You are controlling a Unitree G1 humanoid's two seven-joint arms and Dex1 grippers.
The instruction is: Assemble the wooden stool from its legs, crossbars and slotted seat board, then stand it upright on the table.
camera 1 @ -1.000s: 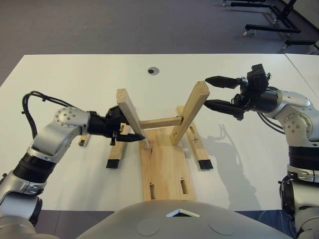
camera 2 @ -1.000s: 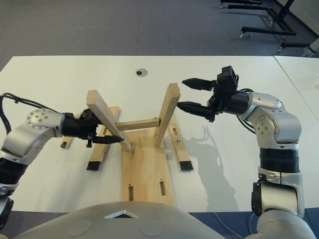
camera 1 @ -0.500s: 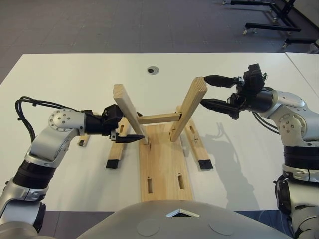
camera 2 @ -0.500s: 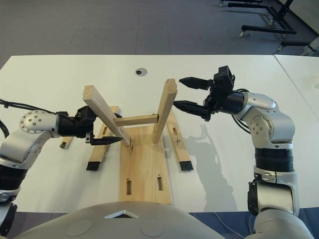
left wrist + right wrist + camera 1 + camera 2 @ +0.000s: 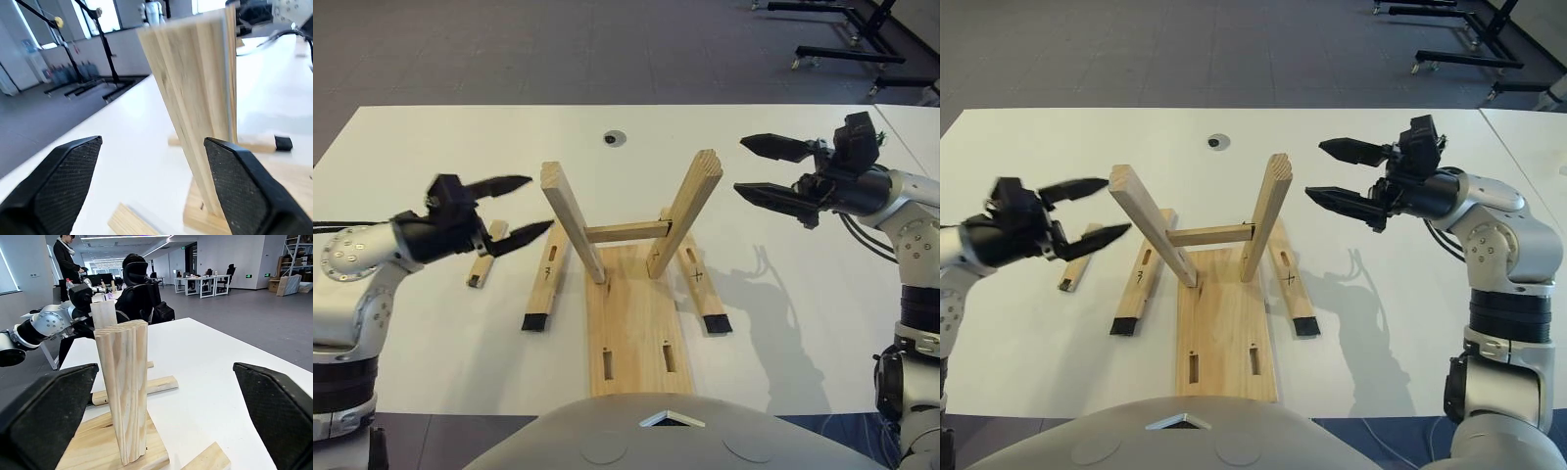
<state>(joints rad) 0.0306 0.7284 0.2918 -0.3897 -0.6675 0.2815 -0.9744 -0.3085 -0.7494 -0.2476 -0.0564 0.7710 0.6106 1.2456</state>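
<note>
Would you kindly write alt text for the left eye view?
Two wooden legs joined by a crossbar stand splayed on the seat board on a table; the open left gripper and open right gripper flank them, touching nothing.

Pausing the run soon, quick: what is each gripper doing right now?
Left gripper: open, holding nothing, just clear of the left leg.
Right gripper: open, holding nothing, just clear of the right leg.

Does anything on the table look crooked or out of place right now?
Yes. On the seat board, the left leg and right leg lean apart in a V instead of standing upright, joined by one crossbar.
</note>
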